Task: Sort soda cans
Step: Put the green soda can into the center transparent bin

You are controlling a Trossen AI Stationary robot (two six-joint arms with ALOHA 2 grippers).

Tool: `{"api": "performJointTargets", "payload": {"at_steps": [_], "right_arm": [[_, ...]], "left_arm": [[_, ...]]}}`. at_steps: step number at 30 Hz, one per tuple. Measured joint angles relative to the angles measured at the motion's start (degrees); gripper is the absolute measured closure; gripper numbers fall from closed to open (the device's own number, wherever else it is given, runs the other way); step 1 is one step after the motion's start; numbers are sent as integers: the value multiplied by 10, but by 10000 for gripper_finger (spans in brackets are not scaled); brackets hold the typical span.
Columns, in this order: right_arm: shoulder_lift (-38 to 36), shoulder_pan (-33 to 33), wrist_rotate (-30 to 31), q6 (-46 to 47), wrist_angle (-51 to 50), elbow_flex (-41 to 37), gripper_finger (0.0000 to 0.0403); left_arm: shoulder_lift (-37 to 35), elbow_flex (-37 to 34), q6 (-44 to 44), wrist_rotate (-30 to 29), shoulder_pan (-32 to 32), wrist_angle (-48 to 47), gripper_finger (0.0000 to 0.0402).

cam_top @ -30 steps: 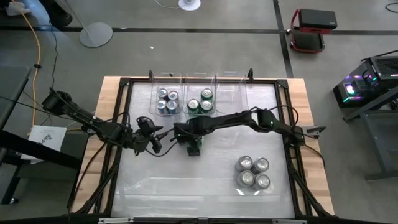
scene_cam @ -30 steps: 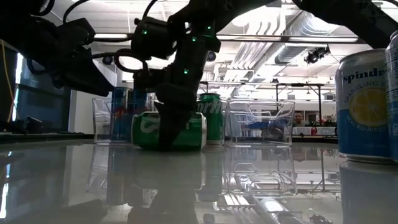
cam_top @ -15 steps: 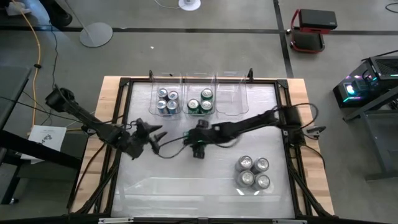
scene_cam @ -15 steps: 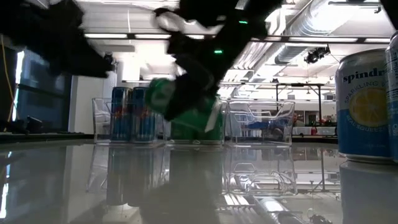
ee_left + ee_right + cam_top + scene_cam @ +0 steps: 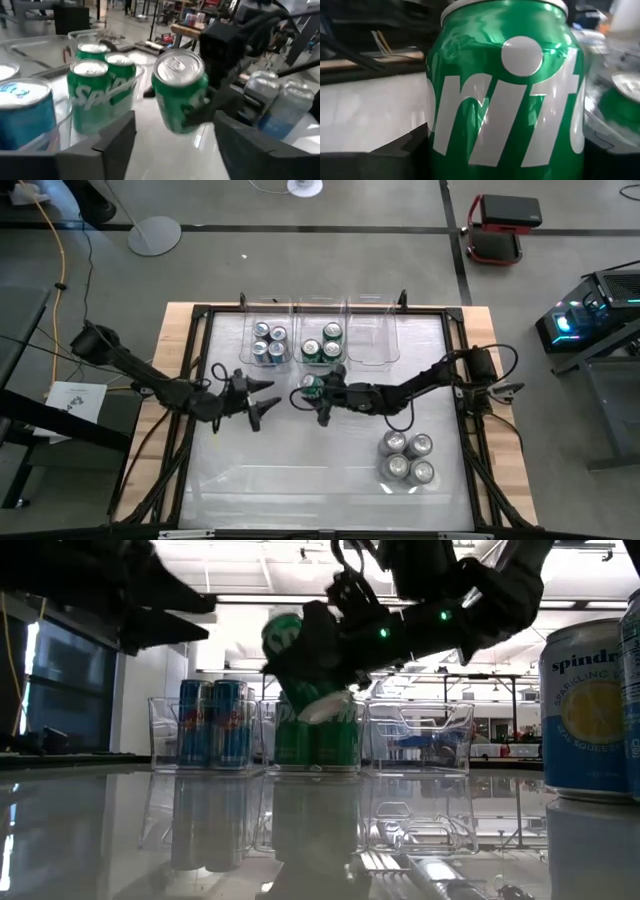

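Note:
My right gripper (image 5: 320,394) is shut on a green soda can (image 5: 310,385), which it carries in the air just in front of the middle bin (image 5: 322,325). That bin holds three green cans (image 5: 95,95). The left bin holds several blue cans (image 5: 268,343) and the right bin (image 5: 371,340) holds nothing. Several silver-grey cans (image 5: 407,457) stand upright on the table's near right part. My left gripper (image 5: 262,396) hangs open to the left of the held can, pointing at it. It touches nothing. My right gripper pinches the green can's side wall (image 5: 196,114) between its two fingers, which lie across the can. It reaches in from the table's right, roughly level. The can (image 5: 300,658) is lifted clear of the table and tilted, its silver top (image 5: 177,62) leaning toward the left arm.
Three clear bins stand in a row at the far edge. The silver-grey cans (image 5: 590,710) stand close to the near right corner. A black frame (image 5: 197,360) runs round the white table top. Bare table lies on the near left part.
My right gripper took the green can off the table, where it lay on its side. It lifted it clear and carried it toward the far edge, near the middle bin. The can turned from lying to nearly upright. My left gripper rose and stayed open.

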Motion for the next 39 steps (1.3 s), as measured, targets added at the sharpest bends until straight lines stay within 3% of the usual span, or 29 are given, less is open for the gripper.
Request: {"api": "performJointTargets", "payload": {"at_steps": [5, 9, 16, 23, 29, 34, 39], "right_arm": [[0, 3, -11, -35, 1, 16, 108], [0, 1, -3, -38, 1, 17, 108], [0, 2, -4, -38, -4, 16, 107], [0, 1, 9, -36, -8, 16, 107], [1, 2, 10, -33, -10, 16, 107], [2, 1, 38, -12, -6, 16, 107], [64, 7, 48, 8, 101, 19, 107]], "left_arm": [[38, 0, 25, 44, 55, 60, 81], [77, 17, 54, 52, 88, 109, 55], [165, 99, 140, 46, 105, 122, 53], [226, 152, 116, 49, 118, 126, 53], [221, 155, 70, 63, 108, 111, 53], [188, 156, 90, 79, 92, 74, 53], [186, 155, 80, 82, 81, 4, 53]]}}
